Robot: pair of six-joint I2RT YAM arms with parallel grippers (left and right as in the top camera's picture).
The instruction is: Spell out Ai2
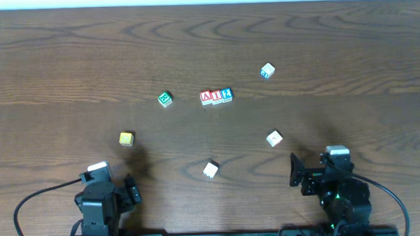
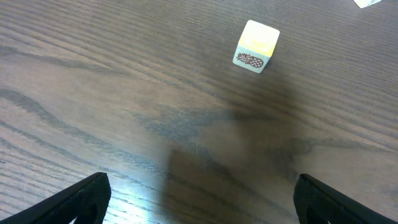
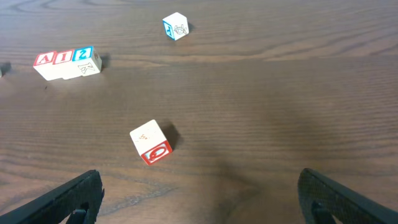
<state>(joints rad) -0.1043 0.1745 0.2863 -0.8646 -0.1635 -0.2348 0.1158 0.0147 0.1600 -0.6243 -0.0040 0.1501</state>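
Three letter blocks stand side by side in a row (image 1: 216,96) at the table's middle, reading A, I, 2: red A (image 1: 206,97), red I (image 1: 216,97), blue 2 (image 1: 227,94). The row also shows in the right wrist view (image 3: 67,63). My left gripper (image 2: 199,202) is open and empty near the front left edge, with a yellow pineapple block (image 2: 256,46) ahead of it. My right gripper (image 3: 202,199) is open and empty near the front right, with a red-faced block (image 3: 150,142) just ahead of it.
Loose blocks lie around the row: a green one (image 1: 165,98) to its left, a blue-marked one (image 1: 266,71) at the back right, the yellow one (image 1: 127,138), a white one (image 1: 210,170) at the front middle, the red-faced one (image 1: 274,138).
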